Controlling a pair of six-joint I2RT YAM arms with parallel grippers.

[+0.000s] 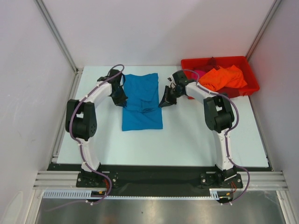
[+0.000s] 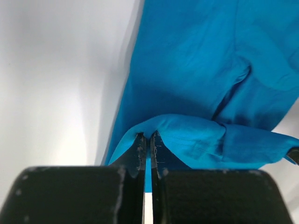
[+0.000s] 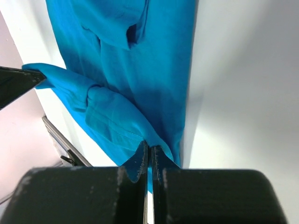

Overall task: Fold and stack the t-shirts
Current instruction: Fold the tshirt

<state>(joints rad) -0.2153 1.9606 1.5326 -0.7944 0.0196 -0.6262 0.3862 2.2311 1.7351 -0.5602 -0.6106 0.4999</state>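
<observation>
One blue shirt (image 1: 142, 109) mid-fold, none stacked
Left fingers (image 2: 139, 150) and right fingers (image 3: 141, 159) pinch its edge; orange shirt (image 1: 224, 78) waits in bin (image 1: 253, 84)

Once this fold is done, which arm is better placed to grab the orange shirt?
Right. The right gripper sits beside the bin holding the orange shirt; the left gripper is across the blue shirt.

A plain teal-blue t-shirt (image 1: 142, 100), an orange t-shirt (image 1: 224, 77), a red bin (image 1: 252, 84), a white table (image 1: 187, 140).

Bright even light, soft shadows; table (image 2: 56, 93) glares in the left wrist view.
</observation>
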